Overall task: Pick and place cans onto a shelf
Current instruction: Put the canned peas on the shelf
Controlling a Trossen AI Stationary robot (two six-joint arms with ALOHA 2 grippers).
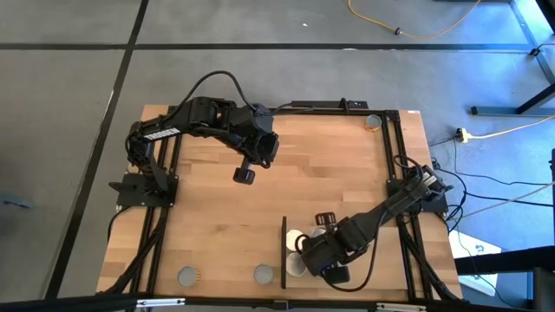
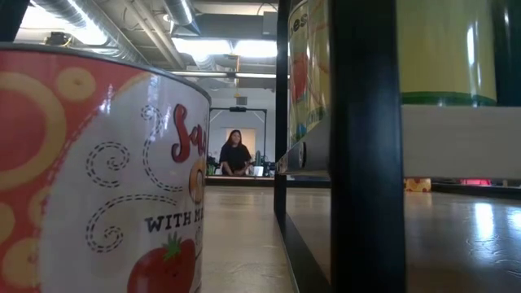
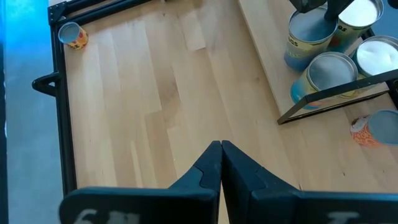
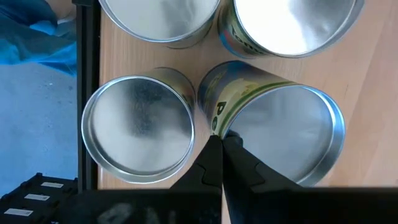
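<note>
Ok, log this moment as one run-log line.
left tool: shut, empty, above bare table | right tool: shut, over cans on shelf | loose cans near table's front edge: unplaced

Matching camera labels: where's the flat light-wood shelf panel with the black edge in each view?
High view: bottom centre-right, light-wood shelf panel.
Low view: pale horizontal board at right.
Left wrist view: upper right.
Right wrist view: wood strip along right side.
Shared landmark: its thin black upright edge, visible in all four.
</note>
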